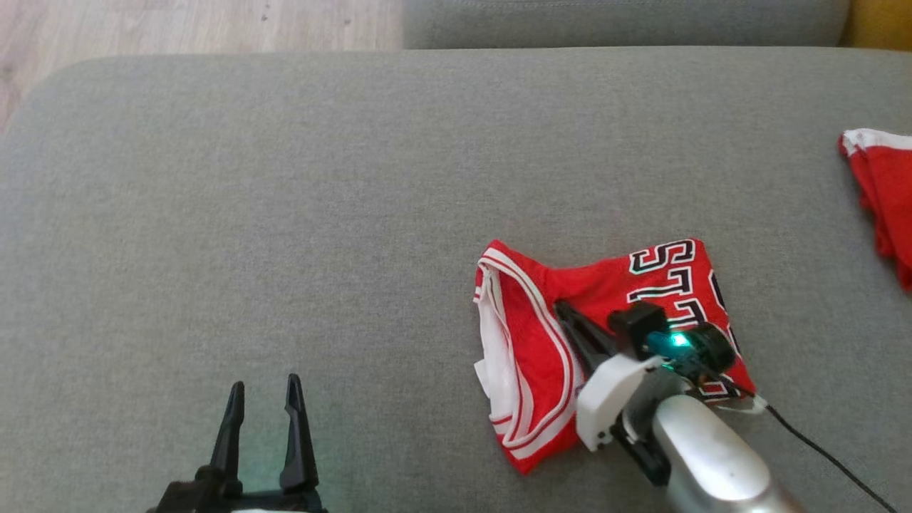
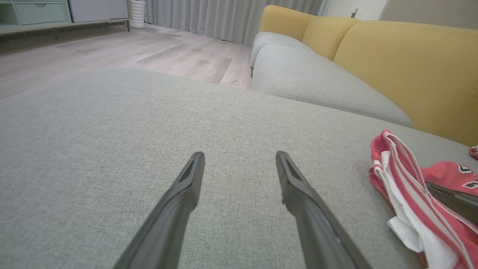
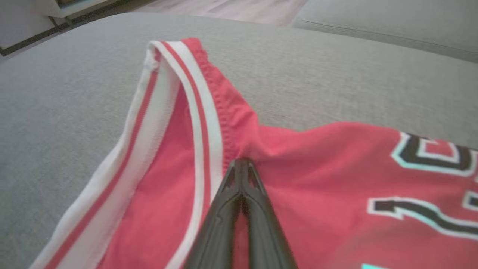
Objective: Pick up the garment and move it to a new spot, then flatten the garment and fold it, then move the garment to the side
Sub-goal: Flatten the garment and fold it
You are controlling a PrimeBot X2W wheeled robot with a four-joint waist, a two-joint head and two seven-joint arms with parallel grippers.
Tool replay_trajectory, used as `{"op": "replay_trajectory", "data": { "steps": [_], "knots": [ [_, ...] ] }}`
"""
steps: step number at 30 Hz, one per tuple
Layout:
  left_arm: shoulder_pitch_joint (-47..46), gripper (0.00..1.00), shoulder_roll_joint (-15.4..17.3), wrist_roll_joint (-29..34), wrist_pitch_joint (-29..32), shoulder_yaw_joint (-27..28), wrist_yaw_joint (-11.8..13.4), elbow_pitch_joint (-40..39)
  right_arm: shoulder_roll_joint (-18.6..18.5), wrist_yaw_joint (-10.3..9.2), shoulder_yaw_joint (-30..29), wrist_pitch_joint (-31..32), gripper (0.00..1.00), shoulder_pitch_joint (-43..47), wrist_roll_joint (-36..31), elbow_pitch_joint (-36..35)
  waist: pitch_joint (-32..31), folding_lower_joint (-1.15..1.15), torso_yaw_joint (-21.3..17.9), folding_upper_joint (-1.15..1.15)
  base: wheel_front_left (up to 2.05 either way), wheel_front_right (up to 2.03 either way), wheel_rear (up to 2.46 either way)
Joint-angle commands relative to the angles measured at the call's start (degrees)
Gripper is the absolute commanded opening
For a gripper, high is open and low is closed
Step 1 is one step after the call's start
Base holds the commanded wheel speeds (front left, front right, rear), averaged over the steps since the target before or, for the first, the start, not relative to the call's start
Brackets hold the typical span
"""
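Apparently pinching the garment (image 1: 531,349), right tool (image 1: 561,308) is closed; left tool (image 1: 265,388) spread.

seat: grey fabric seat (image 1: 285,178) | floor: pale wood floor (image 2: 112,52) | yellow sofa back (image 2: 410,63) | grey curtains (image 2: 209,15) | green cabinet (image 2: 33,13)

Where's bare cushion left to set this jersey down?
Widest free patch: grey cushion between the left gripper, the far edge and the jersey. A narrower strip lies between jersey and the second red garment. Crowded around the right gripper.
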Motion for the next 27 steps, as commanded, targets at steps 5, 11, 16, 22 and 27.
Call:
{"op": "replay_trajectory", "data": {
  "steps": [5, 11, 16, 22, 27],
  "knots": [
    [-2.58, 1.00, -0.16, -0.24, -0.55, 1.11, 0.33, -1.35, 0.97, 0.43, 5.80, -0.49, 0.00, -3.30, 1.95, 0.61, 0.24, 0.00, 0.71, 0.00, 0.00, 0.00, 0.00],
    [-2.48, 1.00, -0.16, -0.55, -0.55, 1.04, 0.72, -1.16, 0.98, 0.43, 10.13, -1.02, 0.00, -3.83, 3.31, 1.82, -0.47, 0.00, 0.72, 0.00, 0.00, 0.00, 0.00],
    [-1.80, 1.00, -0.16, -0.69, -0.55, 1.75, 0.90, -1.44, 0.98, 0.43, 10.29, -4.38, 0.00, -3.53, 4.99, 0.60, -1.75, 0.00, -0.33, 0.00, 0.00, 0.00, 0.00],
    [-0.84, 1.00, -0.16, 0.18, -0.55, 3.37, 0.49, -1.98, 0.96, 0.43, 2.04, -8.25, 0.33, -0.95, 3.15, -5.12, -4.19, 0.00, -2.19, 0.00, 0.00, 0.00, 0.00],
    [-0.07, 1.00, -0.16, 1.79, -0.55, 4.48, -0.95, -1.47, -0.73, 0.43, -8.02, -9.60, 1.00, 5.02, -0.56, -14.12, -6.68, 0.00, -3.17, 0.00, 0.00, 0.00, 0.00]
  ]
}}
